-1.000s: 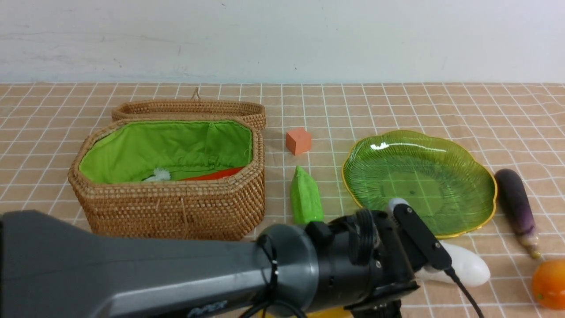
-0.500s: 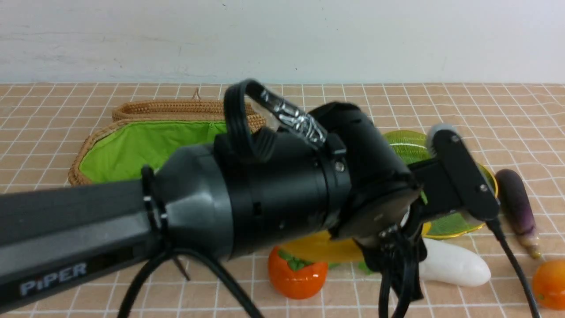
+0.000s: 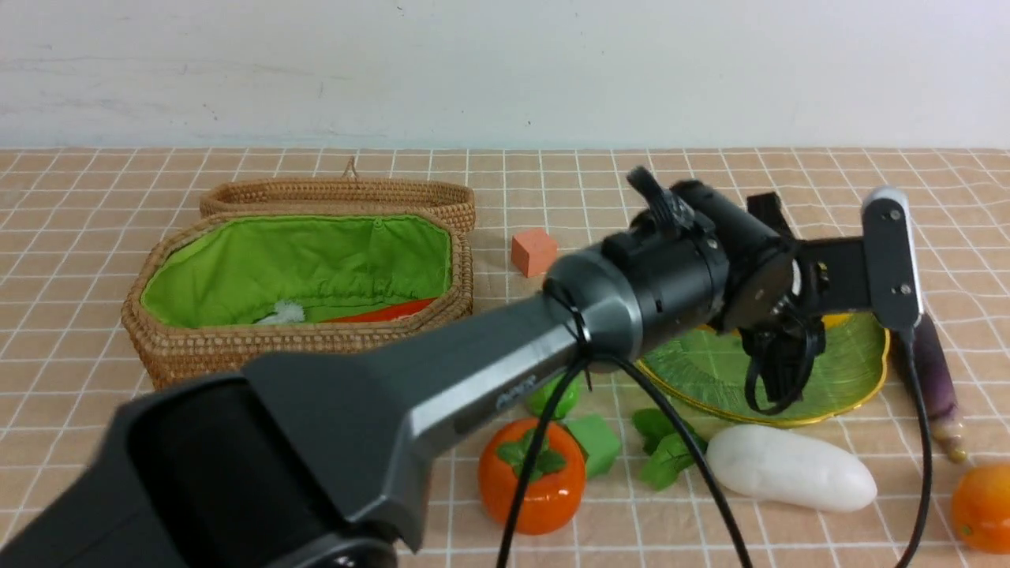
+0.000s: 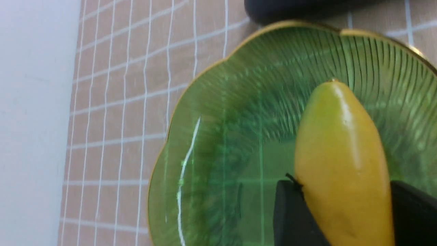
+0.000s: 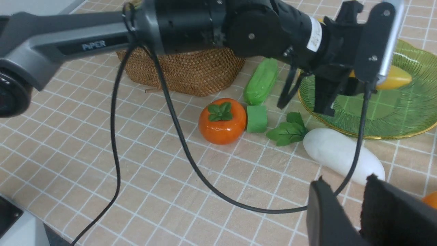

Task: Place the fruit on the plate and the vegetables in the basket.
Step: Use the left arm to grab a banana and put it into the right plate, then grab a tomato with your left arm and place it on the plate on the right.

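Progress, as judged: early. Nothing lies released on the plate (image 3: 836,386), and one fruit is in hand over it.

Near side of the plate, not yet sorted:
- persimmon (image 3: 530,473);
- white radish (image 3: 789,467), just off the rim, its leaves toward the persimmon;
- an orange fruit (image 3: 982,505), cut by the frame edge.

A green cube (image 3: 593,443) sits just beside the persimmon.

Level with the plate: the light-green gourd (image 5: 261,85) on its left, between plate and basket (image 3: 300,363), and the eggplant (image 3: 935,379) just beside the right rim.

In the basket: an orange-red thing (image 3: 379,312) on the lining, probably the carrot, mostly hidden.

Beyond the plate, to its left: an orange cube (image 3: 533,251).

Left gripper (image 4: 339,186): pinching the yellow fruit (image 4: 338,136), a black finger on each side. The pointed tip sticks out over the plate's ribbed middle. Contact with the glass: cannot tell.

Right gripper (image 5: 358,194): on the plate's near side, held high. Its jaws are close together with nothing between them. They are not fully pressed together.

Left to do: release, two more fruits, three vegetables.
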Robot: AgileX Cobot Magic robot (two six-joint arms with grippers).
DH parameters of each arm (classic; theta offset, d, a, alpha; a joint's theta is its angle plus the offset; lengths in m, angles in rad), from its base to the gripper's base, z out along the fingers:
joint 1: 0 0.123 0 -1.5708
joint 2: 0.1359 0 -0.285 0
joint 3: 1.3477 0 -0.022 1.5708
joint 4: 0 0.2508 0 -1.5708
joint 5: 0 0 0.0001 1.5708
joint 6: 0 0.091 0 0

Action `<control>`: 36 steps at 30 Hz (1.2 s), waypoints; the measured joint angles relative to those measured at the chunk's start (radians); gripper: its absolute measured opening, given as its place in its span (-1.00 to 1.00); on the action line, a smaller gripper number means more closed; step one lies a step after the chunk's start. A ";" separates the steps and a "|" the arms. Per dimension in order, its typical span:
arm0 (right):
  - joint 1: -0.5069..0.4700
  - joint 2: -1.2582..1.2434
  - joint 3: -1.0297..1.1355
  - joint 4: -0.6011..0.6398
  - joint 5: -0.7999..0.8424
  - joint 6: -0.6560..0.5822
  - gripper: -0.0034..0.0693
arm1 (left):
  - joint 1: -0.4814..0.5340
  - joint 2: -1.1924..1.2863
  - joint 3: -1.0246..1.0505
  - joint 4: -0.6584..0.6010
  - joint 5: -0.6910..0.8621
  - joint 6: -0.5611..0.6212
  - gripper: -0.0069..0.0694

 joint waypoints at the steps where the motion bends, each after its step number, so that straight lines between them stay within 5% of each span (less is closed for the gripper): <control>1: 0.000 0.000 0.000 0.000 0.005 0.001 -0.41 | 0.000 0.016 -0.003 -0.008 -0.027 0.006 0.03; 14: 0.000 0.000 0.000 0.030 0.049 0.001 -0.41 | 0.001 0.079 -0.006 -0.136 -0.134 0.022 0.04; 20: 0.000 0.000 0.000 0.030 0.051 0.001 -0.41 | 0.001 0.079 -0.006 -0.147 -0.132 0.023 0.37; 28: 0.000 0.000 0.000 0.030 0.050 0.001 -0.41 | 0.001 0.004 -0.006 -0.179 0.103 -0.103 0.56; 32: 0.000 0.000 0.000 0.029 0.039 0.001 -0.41 | 0.001 -0.110 -0.006 -0.203 0.365 -0.416 0.33; 36: 0.000 0.000 0.000 0.029 0.037 0.001 -0.41 | -0.015 -0.242 -0.010 -0.143 0.682 -0.680 -0.39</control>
